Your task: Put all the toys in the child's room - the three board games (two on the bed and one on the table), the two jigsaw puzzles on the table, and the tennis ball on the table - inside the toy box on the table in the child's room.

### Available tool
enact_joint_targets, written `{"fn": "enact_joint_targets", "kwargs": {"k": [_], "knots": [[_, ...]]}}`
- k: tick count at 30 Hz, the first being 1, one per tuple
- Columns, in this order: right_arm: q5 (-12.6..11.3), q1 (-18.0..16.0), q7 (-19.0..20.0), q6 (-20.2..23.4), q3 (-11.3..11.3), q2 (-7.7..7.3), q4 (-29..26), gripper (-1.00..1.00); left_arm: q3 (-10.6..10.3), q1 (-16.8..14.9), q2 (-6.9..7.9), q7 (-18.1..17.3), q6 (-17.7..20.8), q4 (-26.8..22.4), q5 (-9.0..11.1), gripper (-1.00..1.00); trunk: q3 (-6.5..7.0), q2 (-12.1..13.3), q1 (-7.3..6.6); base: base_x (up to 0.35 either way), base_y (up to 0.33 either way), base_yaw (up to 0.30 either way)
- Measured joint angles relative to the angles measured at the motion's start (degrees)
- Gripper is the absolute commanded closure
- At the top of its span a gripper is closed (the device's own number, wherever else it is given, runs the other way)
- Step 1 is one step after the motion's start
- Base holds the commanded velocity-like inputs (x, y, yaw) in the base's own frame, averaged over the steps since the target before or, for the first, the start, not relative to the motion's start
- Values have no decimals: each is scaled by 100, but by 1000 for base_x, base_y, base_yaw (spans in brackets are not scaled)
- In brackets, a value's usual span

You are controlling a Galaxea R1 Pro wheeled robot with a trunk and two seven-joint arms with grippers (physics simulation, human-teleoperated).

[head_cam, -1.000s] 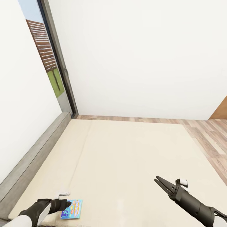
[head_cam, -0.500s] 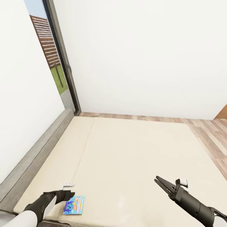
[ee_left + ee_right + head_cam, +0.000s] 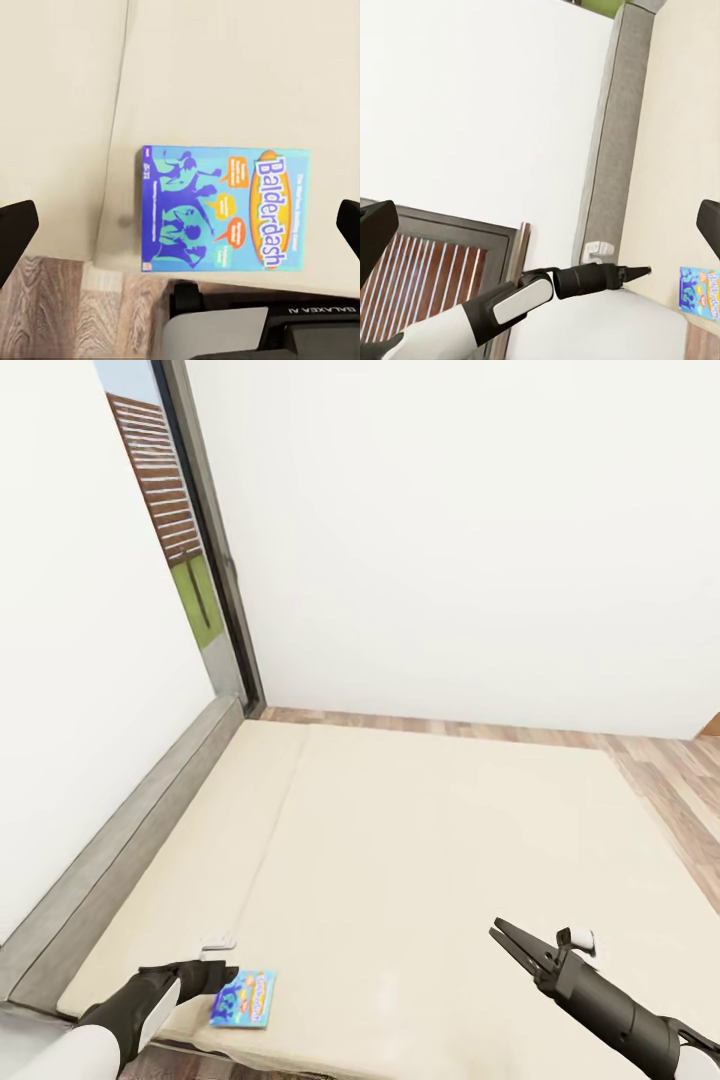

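A small blue board game (image 3: 244, 1000), printed "Balderdash", lies flat on the bed (image 3: 420, 840) close to its near left corner. My left gripper (image 3: 215, 976) hovers just left of it, above the mattress. In the left wrist view the blue board game (image 3: 225, 208) lies below my open left gripper (image 3: 180, 229), whose fingertips (image 3: 15, 232) stand wide to either side. My right gripper (image 3: 510, 942) hangs open over the bed's near right part, holding nothing. In the right wrist view the blue board game (image 3: 699, 292) lies by my left arm (image 3: 547, 289).
The bed's grey frame (image 3: 110, 860) runs along the white wall at the left. A tall dark-framed window (image 3: 170, 530) stands in the far left corner. Wood-plank floor (image 3: 660, 770) lies beyond and right of the bed, and below its near edge (image 3: 60, 300).
The whole view has shifted, so the camera has moved: the bed's near edge now shows. My left gripper stays beside the blue game. The right arm keeps its pose.
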Motion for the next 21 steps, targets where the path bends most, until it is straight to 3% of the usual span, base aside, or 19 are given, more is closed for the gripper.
{"fn": "enact_joint_targets", "kwargs": {"k": [8,14,21], "knots": [[0,0,-14,0,0,-3,2,-100,0,-9,-5,0,-2,-23,10,-100,-75,0,0,0,0,88],[2,0,-15,-11,-5,-3,2,-100,-2,-93,-146,-9,29,-263,-1,-100,-119,-1,0,0,0,55],[4,4,-13,-189,-2,-20,21,-100,-43,-116,-228,-17,-33,-357,-22,-100,-129,-1,0,0,0,-144]]}}
